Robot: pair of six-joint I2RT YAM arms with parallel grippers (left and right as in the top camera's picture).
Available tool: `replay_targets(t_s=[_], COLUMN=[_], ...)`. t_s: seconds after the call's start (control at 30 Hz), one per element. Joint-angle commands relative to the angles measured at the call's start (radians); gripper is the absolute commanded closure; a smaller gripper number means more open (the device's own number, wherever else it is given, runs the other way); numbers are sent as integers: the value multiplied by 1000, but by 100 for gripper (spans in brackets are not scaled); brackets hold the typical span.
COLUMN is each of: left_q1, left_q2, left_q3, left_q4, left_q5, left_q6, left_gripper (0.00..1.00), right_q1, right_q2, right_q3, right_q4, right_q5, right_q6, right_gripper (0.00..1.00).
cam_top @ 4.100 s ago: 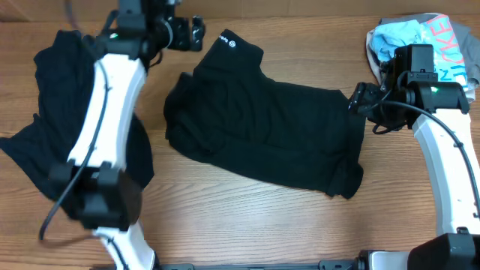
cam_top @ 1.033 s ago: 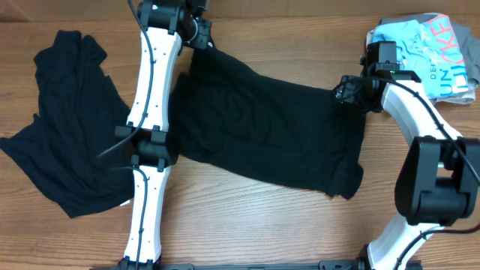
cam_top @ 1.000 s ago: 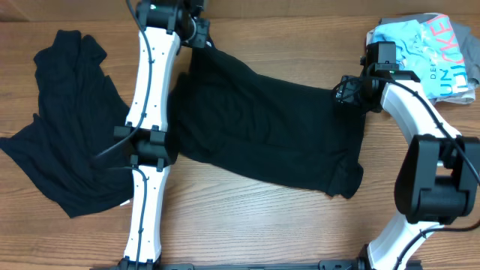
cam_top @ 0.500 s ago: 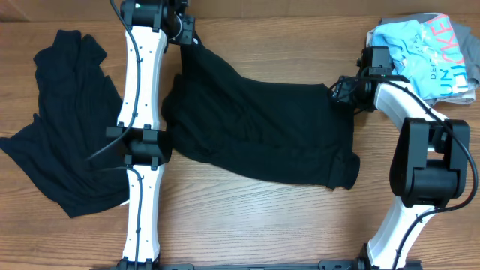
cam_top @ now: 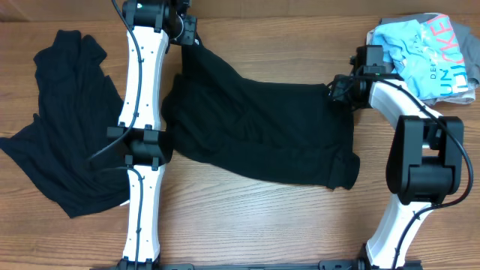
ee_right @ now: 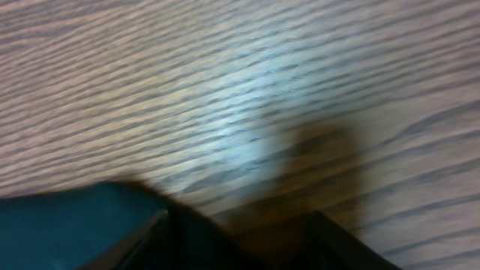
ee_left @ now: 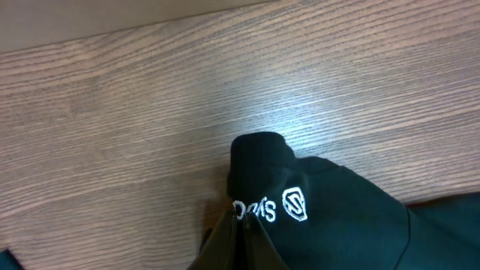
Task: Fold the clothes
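Observation:
A black collared shirt [cam_top: 262,131] lies spread across the middle of the table. My left gripper [cam_top: 187,34] is at its far left corner. In the left wrist view the left gripper [ee_left: 244,219] is shut on the collar [ee_left: 259,161], next to its white mark [ee_left: 294,204]. My right gripper [cam_top: 335,90] is at the shirt's far right corner. In the blurred right wrist view the right gripper [ee_right: 240,225] has its fingers apart, with wood between them and black cloth [ee_right: 67,225] by the left finger. A second black garment [cam_top: 64,120] lies crumpled at the left.
A stack of folded light blue and grey clothes [cam_top: 427,52] sits at the far right corner. The left arm [cam_top: 142,97] stretches over the gap between the two black garments. The wooden table [cam_top: 262,225] shows in front of the shirt.
My left gripper has moved down and shut on the collar, and most of the shirt lies about where it did. My right gripper has moved left and slightly farther back along the shirt's corner.

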Motion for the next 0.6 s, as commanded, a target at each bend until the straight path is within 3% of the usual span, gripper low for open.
replay_targets(t_s=[0.0, 0.37, 0.57], left_q1=[-6, 2, 19], left_q2=[-38, -38, -43], left_q3=[32, 32, 33], left_q4=[-11, 9, -19], left_q5=[-14, -14, -13], left_q6=[-10, -10, -10], left_gripper=[96, 96, 96], right_q1=[40, -21, -67], right_q2=[50, 45, 38], right_q3=[-4, 114, 291], right_q4=[-24, -118, -341], right_q5=[-24, 2, 1], right_q6=[8, 30, 29], right_gripper=[53, 92, 96])
